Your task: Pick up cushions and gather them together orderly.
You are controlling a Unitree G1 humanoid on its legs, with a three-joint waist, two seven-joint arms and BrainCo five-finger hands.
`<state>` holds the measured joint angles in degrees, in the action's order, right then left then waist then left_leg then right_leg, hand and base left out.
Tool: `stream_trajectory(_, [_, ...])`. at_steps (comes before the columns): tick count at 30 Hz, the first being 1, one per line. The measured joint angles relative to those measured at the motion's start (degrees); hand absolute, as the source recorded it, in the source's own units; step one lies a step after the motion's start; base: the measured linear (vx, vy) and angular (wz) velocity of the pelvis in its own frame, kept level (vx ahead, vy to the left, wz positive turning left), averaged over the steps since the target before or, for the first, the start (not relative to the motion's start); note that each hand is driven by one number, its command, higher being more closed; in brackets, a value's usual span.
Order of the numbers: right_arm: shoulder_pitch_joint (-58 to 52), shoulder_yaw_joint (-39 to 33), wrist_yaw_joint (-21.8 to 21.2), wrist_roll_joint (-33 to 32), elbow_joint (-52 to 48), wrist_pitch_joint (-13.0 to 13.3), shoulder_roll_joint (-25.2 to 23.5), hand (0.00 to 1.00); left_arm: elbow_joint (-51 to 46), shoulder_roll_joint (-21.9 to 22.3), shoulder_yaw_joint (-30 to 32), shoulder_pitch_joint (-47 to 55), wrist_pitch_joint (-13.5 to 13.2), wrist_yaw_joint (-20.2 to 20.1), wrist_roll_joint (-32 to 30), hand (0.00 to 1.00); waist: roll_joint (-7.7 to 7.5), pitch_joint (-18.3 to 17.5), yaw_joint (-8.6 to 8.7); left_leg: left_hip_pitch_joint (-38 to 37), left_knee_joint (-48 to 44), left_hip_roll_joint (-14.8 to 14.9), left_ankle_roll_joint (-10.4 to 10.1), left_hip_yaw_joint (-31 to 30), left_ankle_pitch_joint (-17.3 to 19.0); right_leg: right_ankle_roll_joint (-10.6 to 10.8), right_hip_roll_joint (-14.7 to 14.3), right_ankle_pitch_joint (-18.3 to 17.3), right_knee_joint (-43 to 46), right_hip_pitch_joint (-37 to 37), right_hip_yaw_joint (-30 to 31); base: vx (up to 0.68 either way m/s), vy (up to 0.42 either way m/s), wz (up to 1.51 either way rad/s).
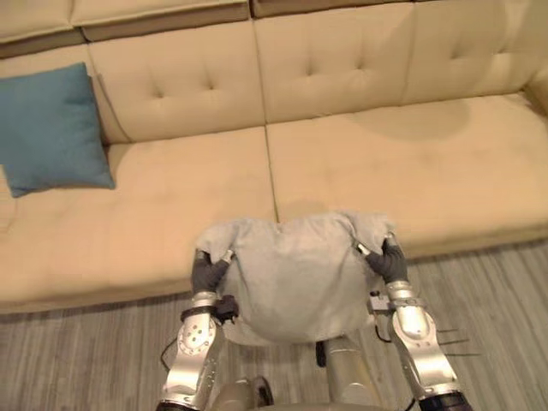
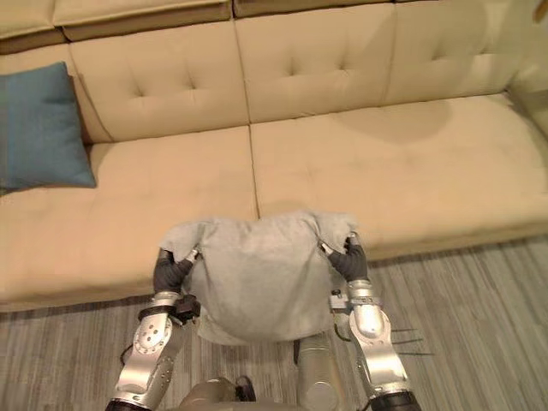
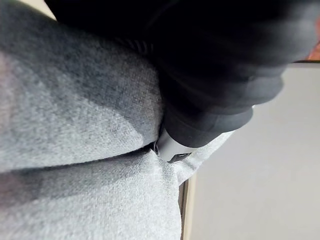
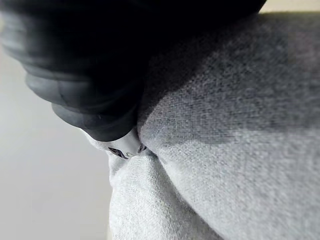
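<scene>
One grey cushion (image 1: 295, 278) — crosswise, gripped by left robot hand (image 1: 208, 274), right robot hand (image 1: 390, 261)

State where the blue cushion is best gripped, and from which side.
Probably both side edges of the blue cushion, approached from the front: it leans upright against the sofa backrest, face forward, lower edge on the seat.

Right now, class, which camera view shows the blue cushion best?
The left eye view: the blue cushion shows nearly whole, leaning on the sofa backrest. The right eye view crops its left side. The wrist views face the grey cushion.
</scene>
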<state>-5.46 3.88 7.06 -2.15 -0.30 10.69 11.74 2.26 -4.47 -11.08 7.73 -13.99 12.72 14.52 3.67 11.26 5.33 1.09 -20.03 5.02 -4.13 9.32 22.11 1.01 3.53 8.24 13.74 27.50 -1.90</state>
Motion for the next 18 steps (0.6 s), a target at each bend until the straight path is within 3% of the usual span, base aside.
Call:
stream_trajectory(2, [-1.01, -1.28, -0.76, 0.01, 0.0, -0.08, -0.15, 1.0, 2.4, 0.42, -0.15, -1.7, 0.01, -0.77, 0.04, 1.0, 0.08, -0.05, 0.22, 3.14, -8.84, 1.82, -5.37, -3.57, -3.2, -1.56, -0.62, -5.37, 4.48, -0.52, -2.66, 0.55, -0.205, 0.34])
stream_trajectory(3, [-1.37, -1.3, -0.9, 0.01, -0.01, -0.1, -0.06, 1.0, 3.34, 0.61, -0.1, -2.3, 0.12, -1.27, 0.07, 1.0, 0.07, -0.04, 0.16, 5.37, -15.21, 3.07, -6.29, -3.95, -5.48, -1.91, -1.12, -6.36, 4.4, -2.05, -3.19, 0.44, -0.173, 0.19])
stream_trajectory(4, [-1.82, -1.21, -0.96, 0.01, -0.21, -0.12, -0.09, 1.0, 3.88, 0.89, -0.06, -1.96, 0.29, -1.67, 0.08, 1.0, 0.03, -0.01, -0.17, 8.65, -24.5, 4.82, -6.19, -3.89, -11.26, -2.54, -1.7, -7.56, 3.84, -4.91, -3.63, 0.41, -0.147, -0.02])
stream_trajectory(5, [-2.38, -1.24, -0.94, 0.01, -1.03, -0.11, 0.12, 1.0, 4.06, 1.12, -0.25, -1.28, 0.27, -2.39, 0.1, 1.0, 0.03, -0.04, -1.05, 11.11, -31.91, 6.83, -6.03, -2.42, -13.54, -2.98, -1.92, -8.56, 2.58, -8.05, -3.66, 0.37, -0.106, -0.1])
stream_trajectory(6, [-2.79, -1.27, -0.88, -0.01, -1.83, -0.11, 0.23, 1.0, 4.05, 1.09, -0.54, -1.12, 0.25, -2.77, 0.2, 1.0, 0.04, -0.06, -1.47, 12.61, -34.77, 7.99, -5.15, -0.36, -13.05, -3.12, -1.95, -8.96, 1.47, -9.78, -3.48, 0.34, -0.085, -0.09])
stream_trajectory(7, [-3.15, -1.27, -0.73, -0.02, -3.26, -0.11, 0.16, 1.0, 4.02, 1.11, -0.69, -1.07, 0.25, -2.83, 0.51, 1.0, 0.05, -0.07, -1.74, 14.94, -36.74, 9.43, -2.98, 2.3, -11.73, -3.33, -1.83, -9.43, 0.01, -11.76, -3.28, 0.31, -0.038, -0.09])
stream_trajectory(8, [-3.48, -1.26, -0.68, -0.01, -4.96, -0.12, -0.02, 1.0, 4.0, 1.12, -0.63, -1.06, 0.27, -2.86, 0.65, 1.0, 0.04, -0.14, -2.36, 17.18, -35.89, 10.87, -0.55, 5.18, -10.15, -3.89, -1.68, -10.18, -1.29, -13.17, -2.92, 0.27, 0.016, -0.07])
stream_trajectory(10, [-3.84, -1.26, -0.56, 0.02, -6.78, -0.13, 0.04, 1.0, 3.7, 1.27, -0.61, -1.04, 0.28, -3.04, 0.64, 1.0, 0.02, -0.13, -3.21, 19.57, -30.47, 10.91, 1.5, 6.98, -8.55, -3.24, -0.78, -10.78, -1.99, -14.25, -2.52, 0.29, 0.094, -0.04])
stream_trajectory(12, [-3.57, -1.29, -0.37, 0.06, -7.1, -0.14, -0.01, 1.0, 3.16, 1.4, -0.59, -1.02, 0.39, -3.48, 0.58, 1.0, 0.06, -0.16, -3.29, 20.47, -18.72, 9.38, 1.74, 7.78, -8.43, -1.42, 0.74, -11.53, -1.4, -14.64, -2.45, 0.21, 0.157, 0.05])
stream_trajectory(13, [-3.5, -1.29, -0.05, 0.06, -7.09, -0.17, 0.02, 1.0, 2.81, 1.42, -0.59, -1.01, 0.4, -3.62, 0.58, 1.0, 0.1, -0.18, -3.3, 19.82, -12.51, 8.3, 1.2, 7.35, -9.23, -0.74, 1.22, -11.92, -1.05, -14.6, -2.3, 0.15, 0.171, -0.03])
stream_trajectory(14, [-3.47, -1.3, 0.4, 0.12, -7.05, -0.23, 0.1, 1.0, 2.59, 1.44, -0.6, -1.02, 0.39, -3.69, 0.47, 1.0, 0.5, -0.42, -3.3, 18.72, -5.01, 6.97, 0.58, 6.4, -13.04, 0.24, 1.13, -12.48, -0.5, -14.36, -1.8, 0.2, 0.267, -0.32])
stream_trajectory(15, [-3.14, -1.3, 0.53, 0.5, -6.4, -0.48, 0.07, 1.0, 2.67, 1.51, -0.61, -1.16, 0.38, -3.64, 0.4, 1.0, 1.49, -1.26, -3.85, 17.27, 1.51, 6.84, 1.31, 4.79, -18.51, 1.96, 0.12, -13.63, 0.5, -13.8, -0.41, 0.18, 0.256, -0.24])
stream_trajectory(16, [-2.87, -1.31, 0.61, 0.51, -5.62, -0.77, -1.54, 1.0, 2.78, 0.37, -0.61, -1.86, 0.71, -3.63, 0.32, 1.0, 0.29, -1.46, -3.37, 17.11, 2.32, 5.48, 1.17, 5.12, -19.36, 2.35, 1.12, -13.62, 0.69, -13.37, 0.49, 0.21, 0.277, -0.15])
stream_trajectory(18, [-1.99, -1.2, 0.69, 0.56, -5.52, -0.97, -3.05, 1.0, 2.64, -1.1, -0.4, -2.61, 0.72, -3.5, -0.08, 1.0, -0.68, -1.79, -3.3, 16.2, 4.17, 2.97, 1.31, 5.69, -19.33, 3.24, 3.1, -13.12, -0.51, -13.51, 1.84, 0.14, 0.189, 0.05])
